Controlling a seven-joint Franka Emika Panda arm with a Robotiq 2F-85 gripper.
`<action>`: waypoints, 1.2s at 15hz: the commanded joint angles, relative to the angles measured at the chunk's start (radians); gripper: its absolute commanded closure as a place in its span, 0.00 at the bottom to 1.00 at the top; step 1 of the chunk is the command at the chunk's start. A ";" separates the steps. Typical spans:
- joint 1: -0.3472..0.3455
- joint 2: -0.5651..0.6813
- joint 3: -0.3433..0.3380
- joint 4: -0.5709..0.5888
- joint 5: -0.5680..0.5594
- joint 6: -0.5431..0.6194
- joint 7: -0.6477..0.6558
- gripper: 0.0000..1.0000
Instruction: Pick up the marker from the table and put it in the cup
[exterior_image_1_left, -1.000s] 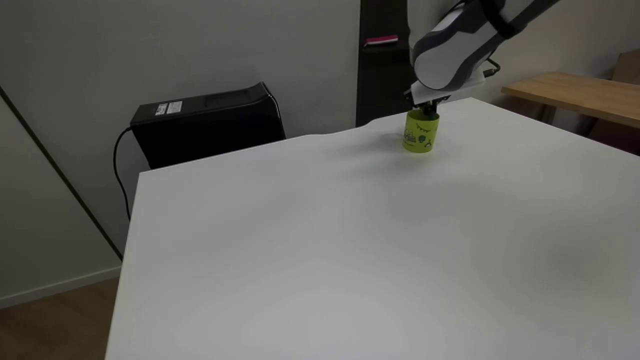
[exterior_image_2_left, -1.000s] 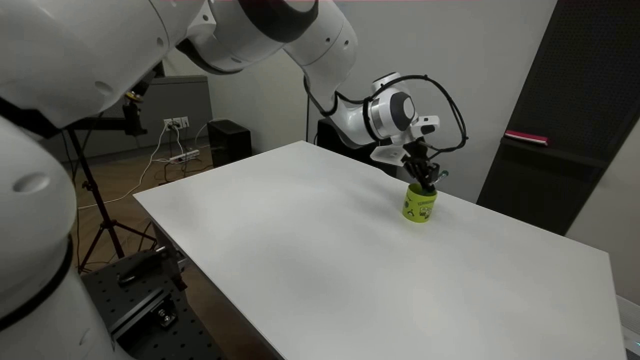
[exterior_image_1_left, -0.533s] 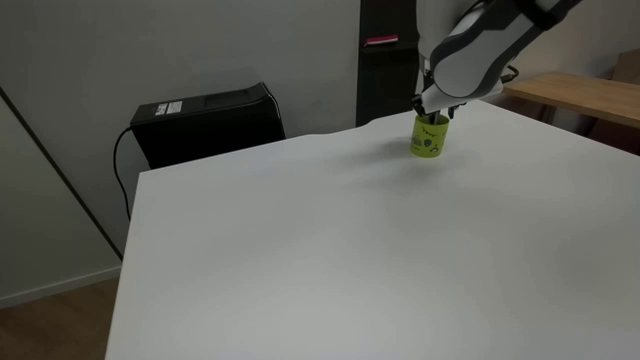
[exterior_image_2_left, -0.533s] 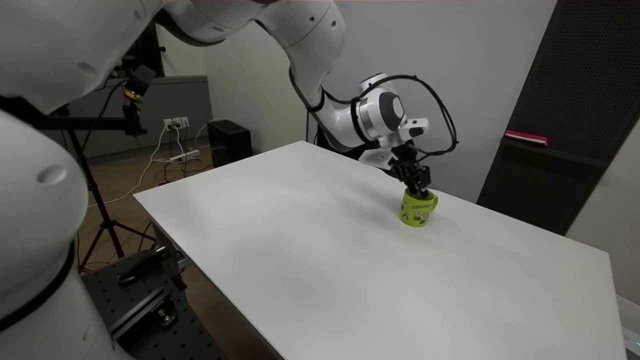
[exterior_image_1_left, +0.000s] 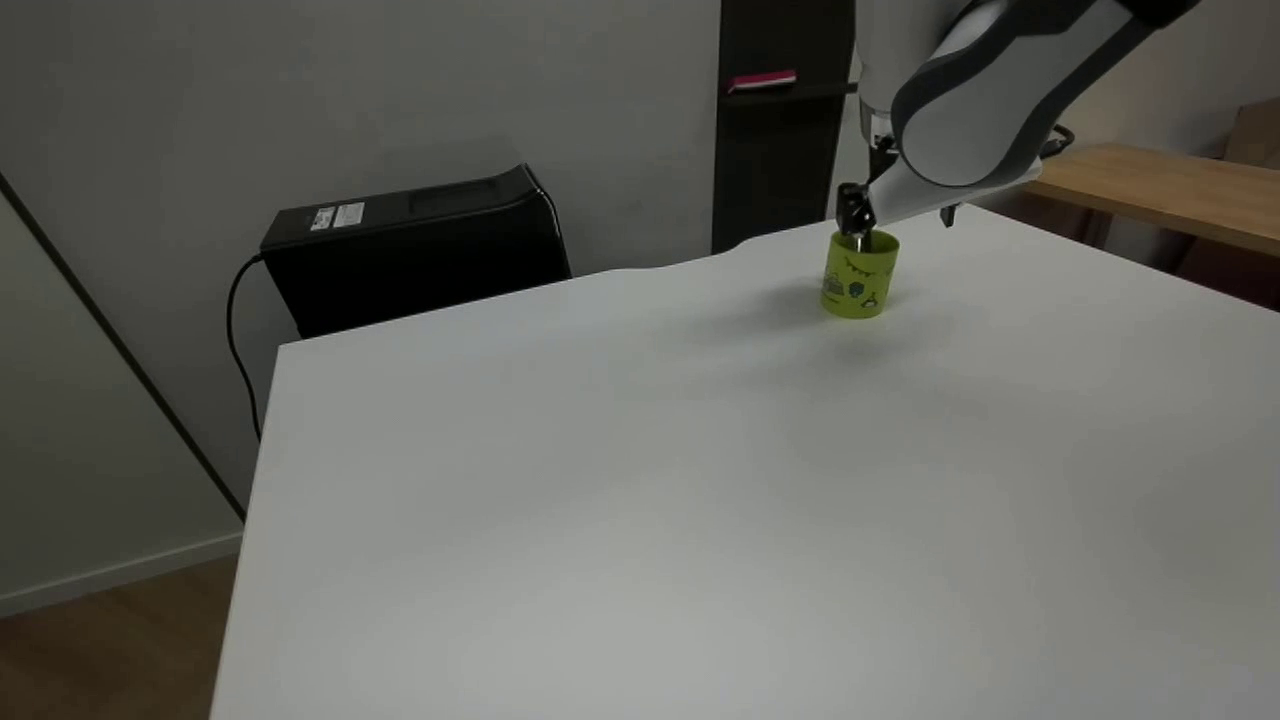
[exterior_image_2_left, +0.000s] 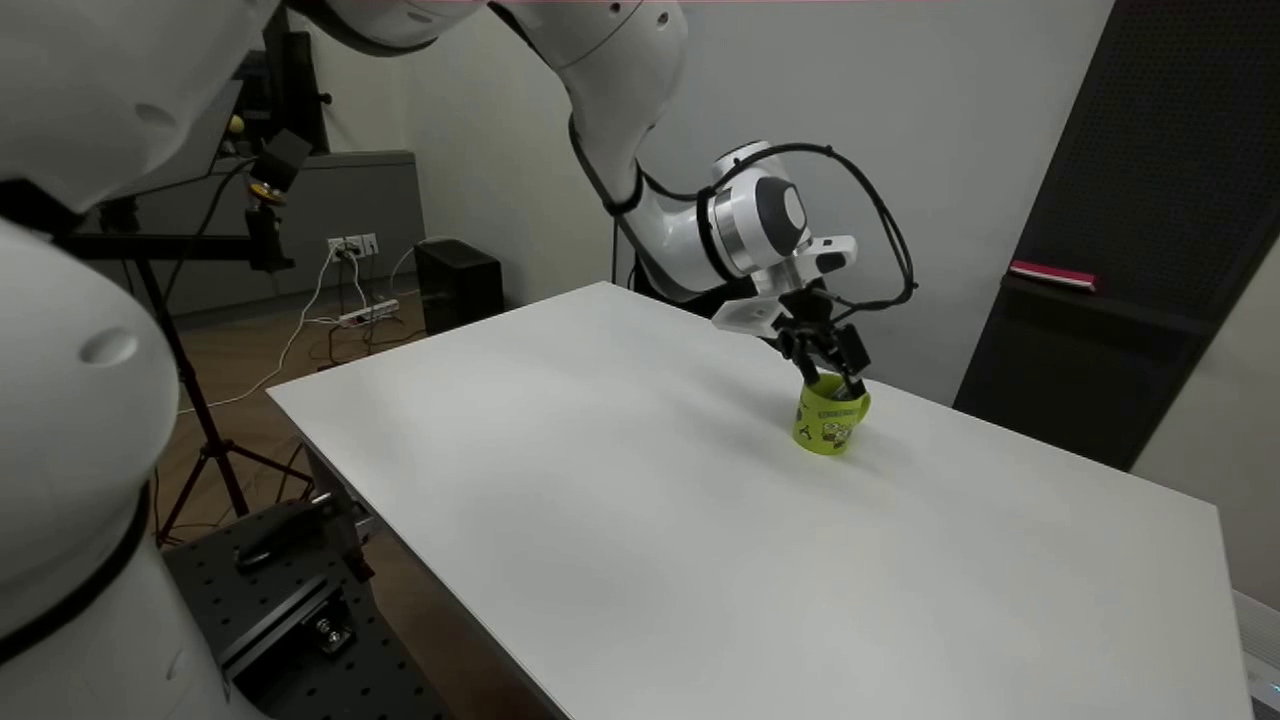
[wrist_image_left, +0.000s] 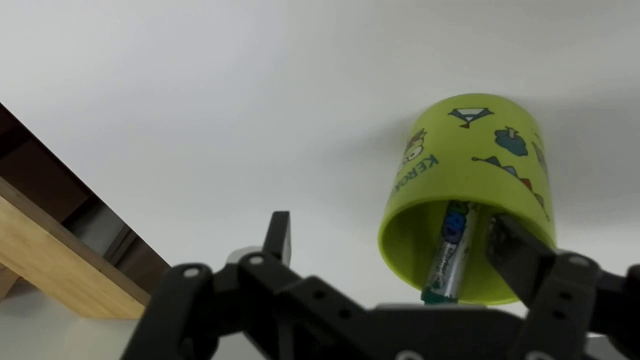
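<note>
Our gripper (wrist_image_left: 389, 228) is hanging spread near the far table (exterior_image_2_left: 650, 500) edge, so we're best lifting gently, leaving the marker (wrist_image_left: 450, 254) in the cup (wrist_image_left: 457, 172).

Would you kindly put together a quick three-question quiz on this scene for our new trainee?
1. Choose one. Relative to the cup, the marker is: a) beside it; b) in it; c) underneath it.
2. True or false: the jaws are shut on the marker.
3. Fill in the colour: the cup stands on a ____ table.

Key: 1. b; 2. False, the jaws stand open, wide apart in the wrist view; 3. white.
</note>
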 joint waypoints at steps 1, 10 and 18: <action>0.002 -0.100 0.005 -0.079 -0.059 -0.006 0.007 0.00; -0.070 -0.333 0.145 -0.270 -0.142 0.042 -0.179 0.00; -0.341 -0.511 0.472 -0.468 0.196 -0.007 -0.751 0.00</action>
